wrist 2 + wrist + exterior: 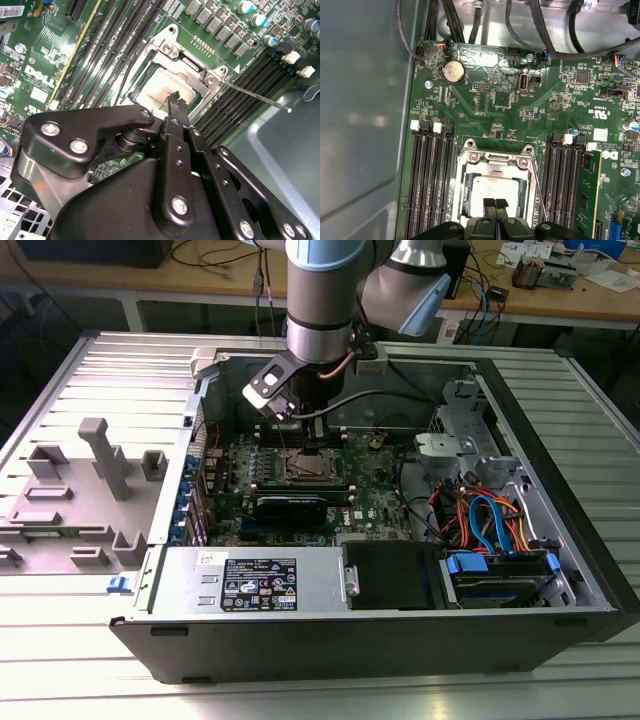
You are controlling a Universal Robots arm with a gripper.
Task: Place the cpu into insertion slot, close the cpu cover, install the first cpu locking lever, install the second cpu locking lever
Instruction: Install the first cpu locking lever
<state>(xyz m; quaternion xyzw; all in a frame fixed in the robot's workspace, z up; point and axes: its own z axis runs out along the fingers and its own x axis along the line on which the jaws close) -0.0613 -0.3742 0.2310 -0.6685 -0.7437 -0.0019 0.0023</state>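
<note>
The cpu (492,189) lies flat in the insertion slot (305,466) on the green motherboard, its silver top showing. The cpu cover (495,161) is down over it as a silvery frame around the chip (167,87). My gripper (495,204) hangs just above the cpu with its black fingertips together and nothing between them; it also shows in the second wrist view (175,100) and below the arm in the exterior view (300,425). One thin locking lever (260,99) sticks out past the slot's side. A second lever (131,70) runs along the opposite side.
Black memory slots (427,185) flank the socket on both sides. A coin battery (454,72) and cable plugs sit beyond it. The grey case wall (365,100) stands close. Orange and blue cables (490,520) and a power supply (250,580) fill the case's front.
</note>
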